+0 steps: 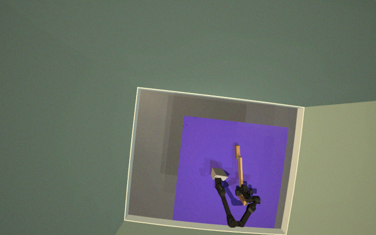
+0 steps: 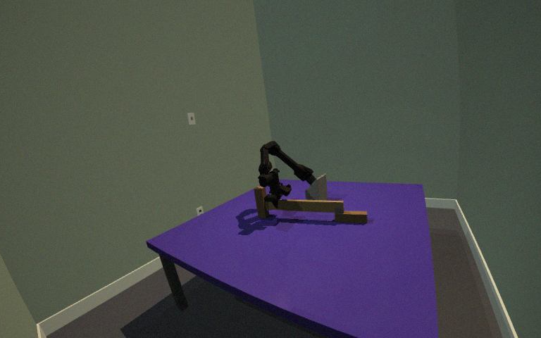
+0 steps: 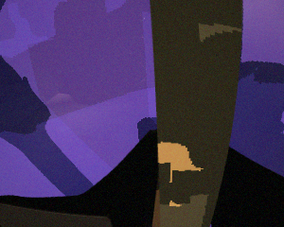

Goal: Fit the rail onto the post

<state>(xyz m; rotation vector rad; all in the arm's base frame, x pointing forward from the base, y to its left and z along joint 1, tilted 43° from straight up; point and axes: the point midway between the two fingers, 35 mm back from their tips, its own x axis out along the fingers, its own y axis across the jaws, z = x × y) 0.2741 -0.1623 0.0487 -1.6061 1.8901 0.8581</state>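
Note:
The long wooden rail stands about level above the table in the exterior view. Its far end is at the low footboard block. Its near end is close against the upright wooden post; the gripper hides part of this end, and I cannot tell whether it touches. No pegs or holes show. My gripper is shut on the rail near the post; in the wrist view the rail runs up between the dark fingers. From above, the arm hides the fingertips.
The purple table carries everything. A grey wedge-shaped base stands beside the rail, with the arm's links arching from it over to the post end. Shadows of the arm fall on the table.

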